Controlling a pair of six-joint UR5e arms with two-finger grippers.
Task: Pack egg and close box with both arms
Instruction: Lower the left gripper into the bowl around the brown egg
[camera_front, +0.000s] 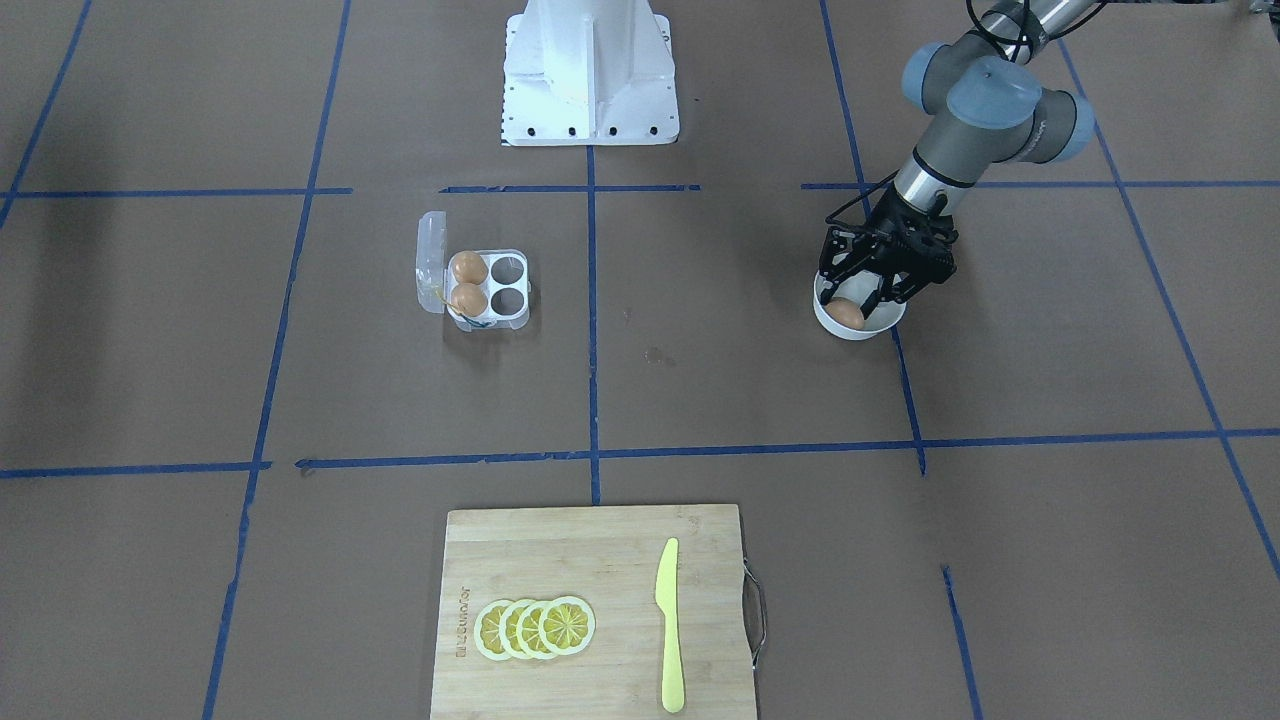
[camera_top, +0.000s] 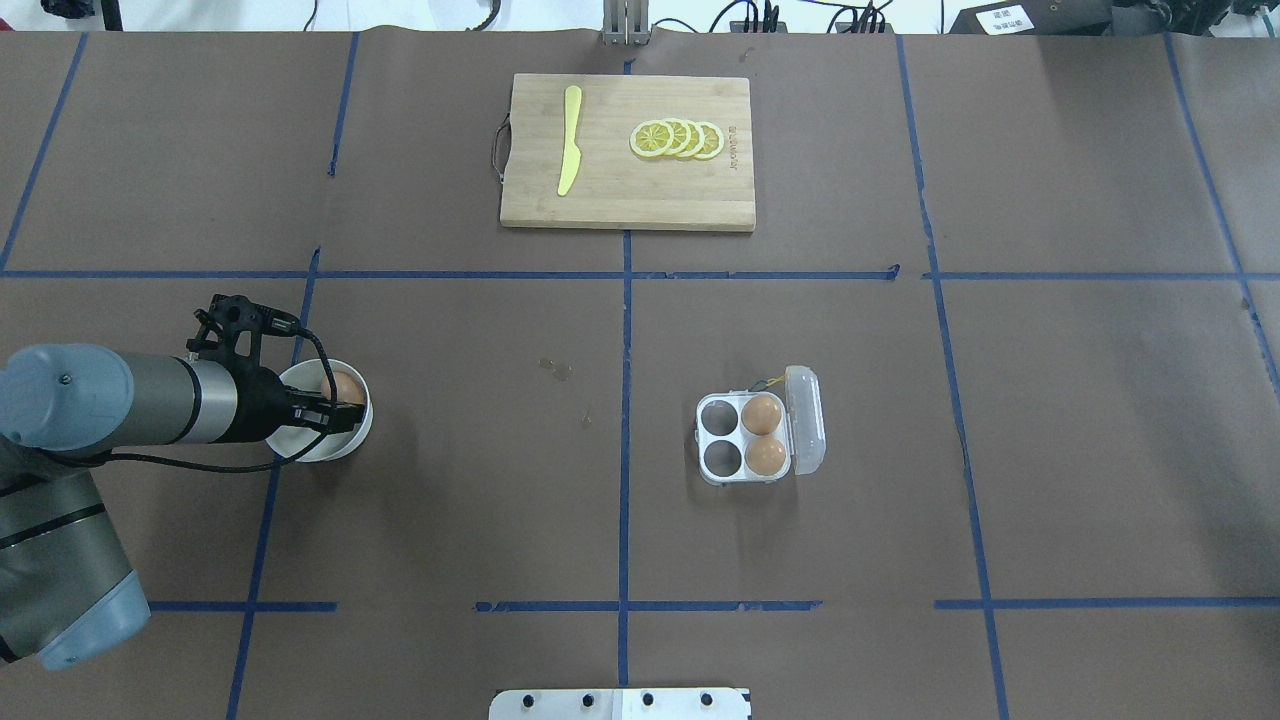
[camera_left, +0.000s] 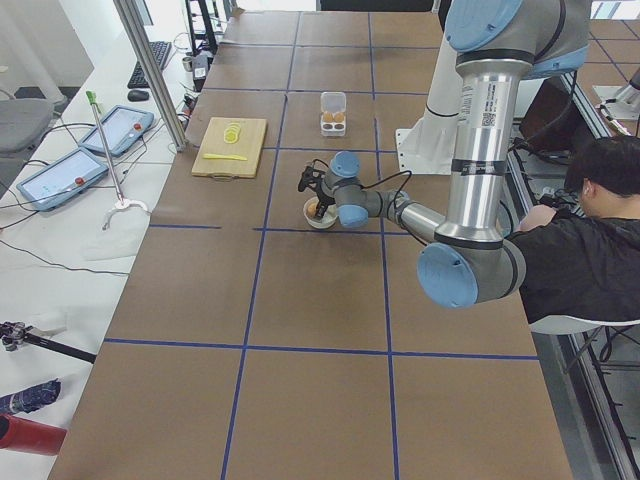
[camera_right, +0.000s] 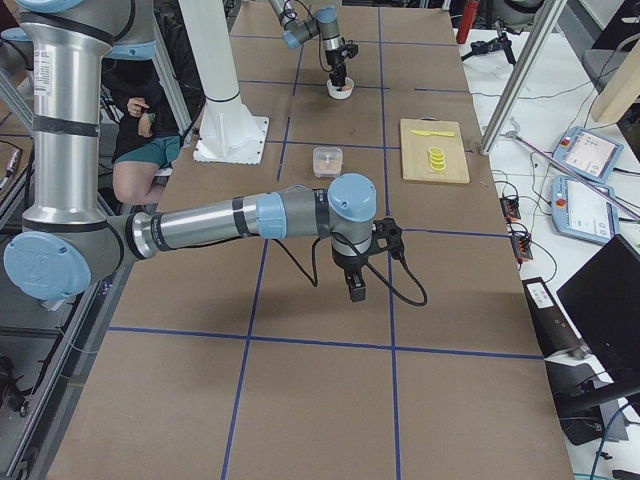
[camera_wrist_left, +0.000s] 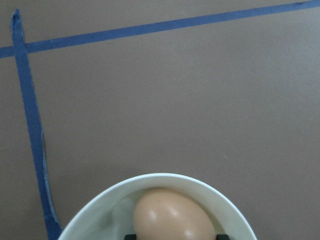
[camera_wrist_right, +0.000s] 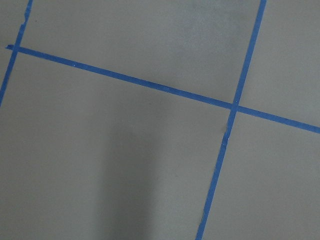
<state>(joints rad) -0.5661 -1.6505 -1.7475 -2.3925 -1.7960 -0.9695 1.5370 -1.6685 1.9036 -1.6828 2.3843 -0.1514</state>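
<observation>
Straddling egg (camera_front: 847, 314) in bowl (camera_front: 860, 333), left hand (camera_front: 858, 300) flanks it closely; grip unclear. Right hand (camera_right: 356, 292) hangs over bench (camera_front: 700, 380), empty, cannot tell whether open or closed. Well apart from bowl, box (camera_front: 500, 319) lies lid-open, two cells free.

Notes for you: egg (camera_wrist_left: 170, 215) smooth, faint sheen, in glossy white bowl (camera_wrist_left: 112, 207); box (camera_top: 741, 440) clear shiny plastic; table covering (camera_top: 450, 480) matt brown paper.

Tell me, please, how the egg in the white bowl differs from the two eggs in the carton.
The bowl egg lies loose in the white bowl; the carton eggs sit in separate cells of the clear carton. The left gripper straddles the bowl egg; no gripper is near the carton eggs. All three are smooth and orange-brown.
</observation>
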